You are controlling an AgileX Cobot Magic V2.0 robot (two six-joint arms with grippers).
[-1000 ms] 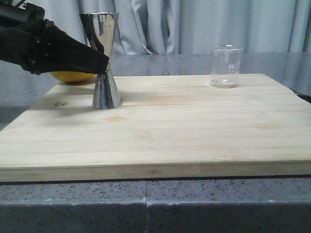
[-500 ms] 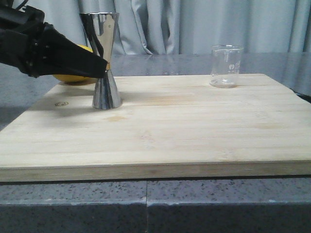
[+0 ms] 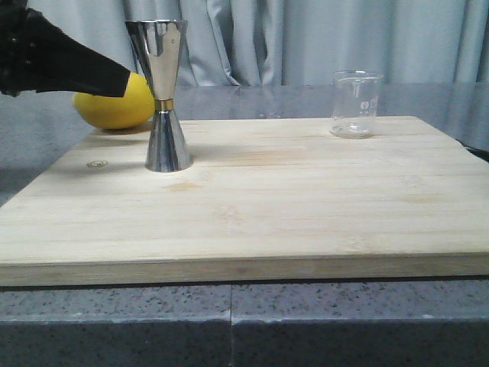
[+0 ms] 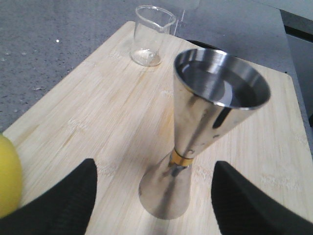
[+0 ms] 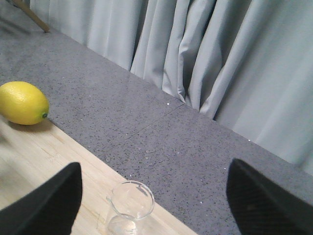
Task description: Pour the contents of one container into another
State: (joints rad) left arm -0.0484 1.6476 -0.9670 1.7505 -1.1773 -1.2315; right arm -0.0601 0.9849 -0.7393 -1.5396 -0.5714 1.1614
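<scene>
a wide wooden cutting board (image 3: 252, 199) is lying on a speckled grey countertop (image 3: 229, 321), with pale grey curtains (image 3: 306, 38) hanging behind. the steel jigger (image 3: 162, 95), hourglass-shaped with a thin gold band at its waist, is standing upright on the left part of the board, free of any grip. in the left wrist view its upper cup is showing a dark reflective inside, and whether liquid is sitting in it cannot be told. the glass beaker (image 3: 354, 104) is standing upright near the far right edge of the board, well apart from the jigger, looking empty with faint printed markings on its side. a yellow lemon (image 3: 114, 103) is resting on the board's far left corner, partly hidden by the black left gripper (image 3: 114, 79), which is hanging at the left edge of the front view, apart from the jigger and touching nothing. in its wrist view the two black fingers (image 4: 63, 205) are spread wide with the jigger standing between and beyond them, so this claw is released. the right gripper (image 5: 151, 205) is hovering above the beaker, its fingers spread wide to either side and grasping nothing. nothing is standing between jigger and beaker.
</scene>
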